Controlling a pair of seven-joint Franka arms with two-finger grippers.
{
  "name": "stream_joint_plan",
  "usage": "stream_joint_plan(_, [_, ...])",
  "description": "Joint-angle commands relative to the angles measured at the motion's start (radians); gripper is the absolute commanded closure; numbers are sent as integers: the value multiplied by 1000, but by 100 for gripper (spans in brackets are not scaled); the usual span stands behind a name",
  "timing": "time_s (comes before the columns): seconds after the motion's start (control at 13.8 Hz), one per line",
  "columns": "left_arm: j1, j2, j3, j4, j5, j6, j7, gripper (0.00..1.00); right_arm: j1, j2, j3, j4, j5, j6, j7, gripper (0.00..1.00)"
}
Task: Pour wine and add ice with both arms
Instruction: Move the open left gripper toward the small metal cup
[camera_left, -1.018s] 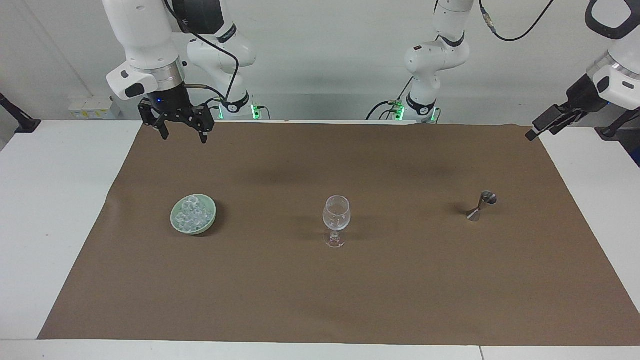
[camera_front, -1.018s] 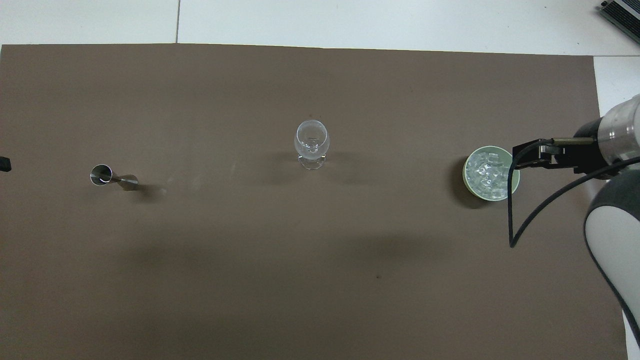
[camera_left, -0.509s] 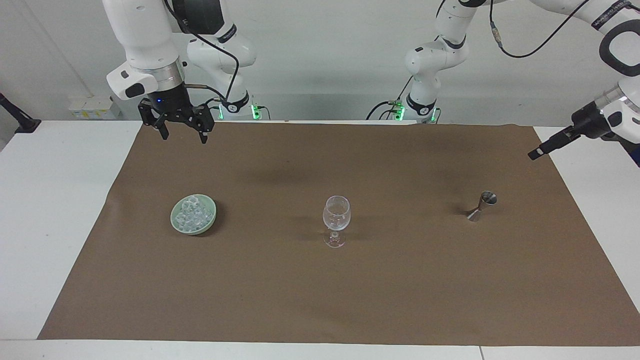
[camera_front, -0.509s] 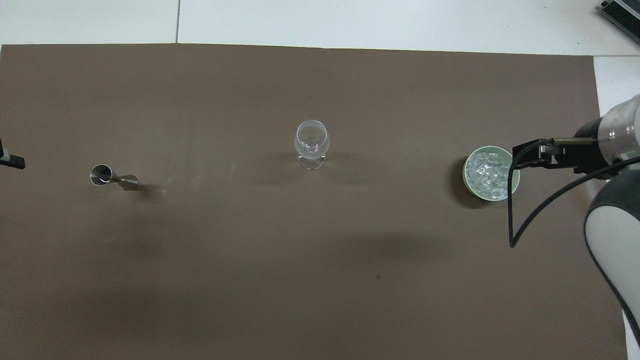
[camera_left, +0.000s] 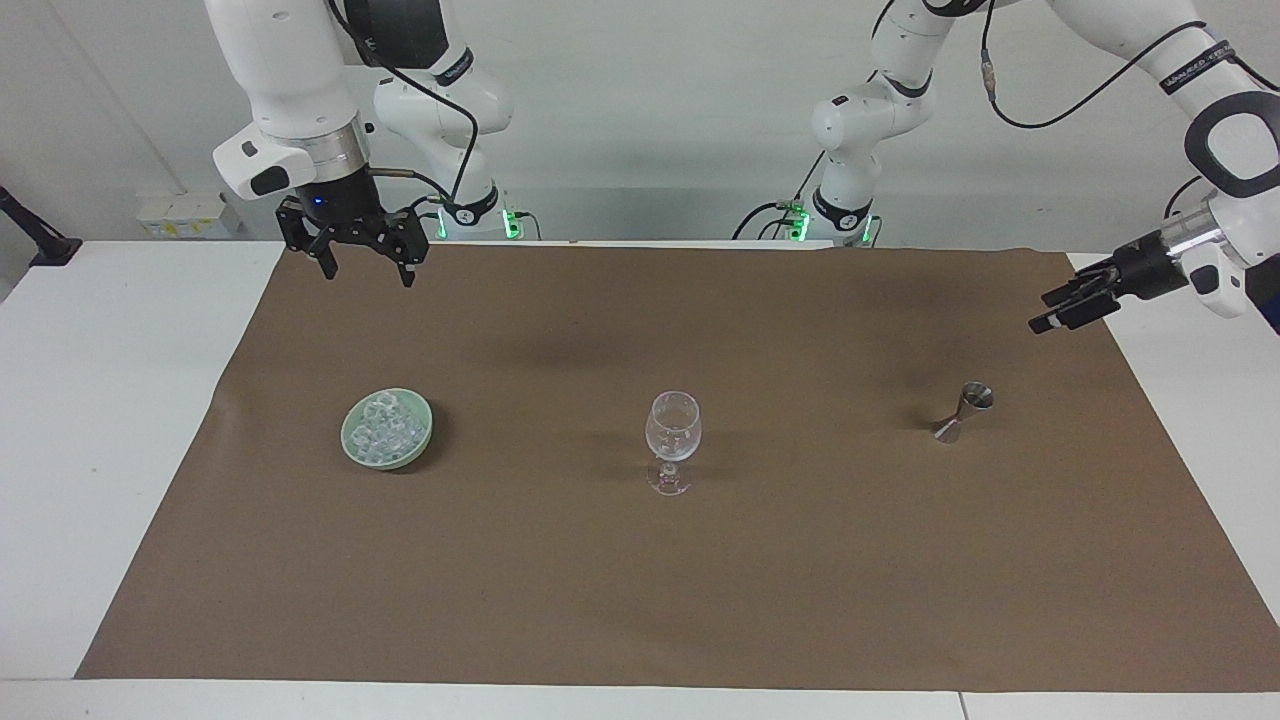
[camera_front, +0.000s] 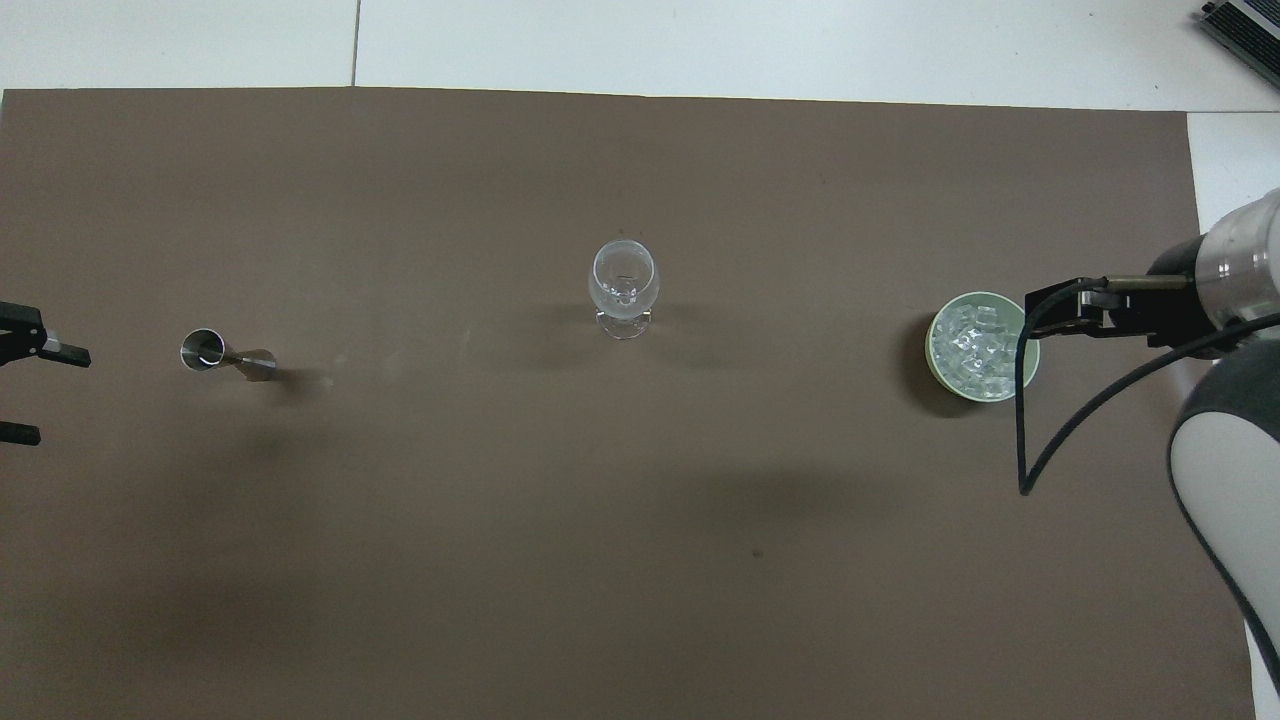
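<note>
A brown mat (camera_left: 700, 560) covers most of the white tabletop (camera_left: 110, 420), and three things stand on it in a row, well apart from one another. Toward the right arm's end sits a pale green bowl (camera_left: 352, 448) heaped with ice (camera_left: 384, 426), clear glassy cubes that fill it to the rim. In the middle of the row stands a clear stemmed glass (camera_left: 673, 438), upright, with nothing visible in it. Toward the left arm's end stands a small metal jigger (camera_left: 962, 411), an hourglass shape that looks tilted in the facing view, with its open mouth showing from overhead. The right gripper (camera_left: 366, 270) hangs high in the air, pointing down, with the bowl about beneath it; its jaws are released, spread wide, and hold nothing. From overhead it overlaps the bowl's rim, but the facing view shows it raised and clear of the ice. The left gripper (camera_left: 1055, 315) reaches in well above the table from the left arm's end, pointing down at a slant over the mat's end edge, near the jigger but not touching it; its jaws are also released, the two fingertips (camera_front: 70, 354) standing apart in the overhead view, with nothing between them.
</note>
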Motion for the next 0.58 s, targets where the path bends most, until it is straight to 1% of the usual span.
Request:
stream_joint_plan(0.0, [10, -39, -8, -44, -64, -6, -149, 0, 0, -25, -4, -27, 13, 6, -19, 0])
stream_joint_plan(0.15, [37, -36, -6, -50, -130, -18, -244, 0, 0, -25, -4, -27, 13, 6, -19, 0])
stream_joint_plan(0.29, [56, -16, -8, -47, -177, -35, -278, 0, 0, -25, -4, -27, 13, 6, -19, 0])
stream_joint_plan(0.51, [105, 58, -8, -18, -268, -78, -303, 0, 0, -23, -4, -27, 13, 6, -19, 0])
